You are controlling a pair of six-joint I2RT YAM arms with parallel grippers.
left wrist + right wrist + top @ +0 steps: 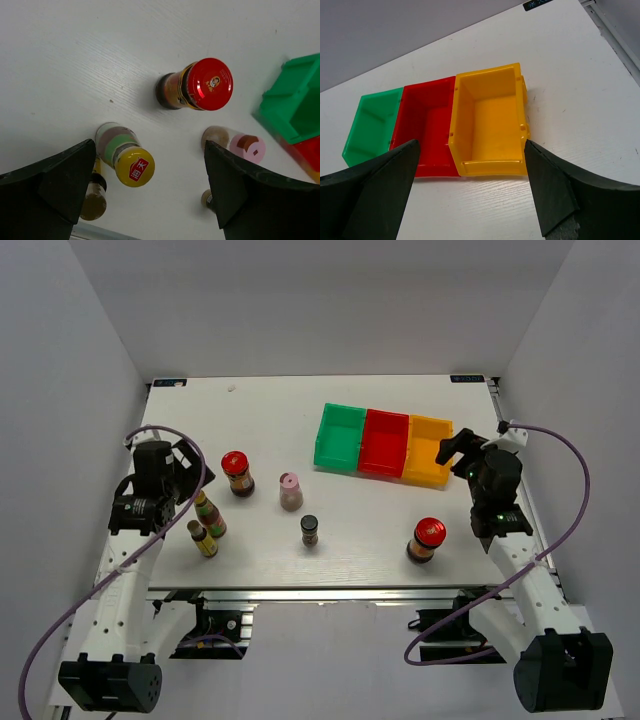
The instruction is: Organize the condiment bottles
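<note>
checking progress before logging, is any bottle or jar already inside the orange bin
No, the right wrist view shows the orange bin holding nothing, only its bare floor and walls.

Laboratory test cell: white worktop (400, 400) enclosed by plain grey partition walls (60, 360), mounted on exposed aluminium framing (300, 596).
</note>
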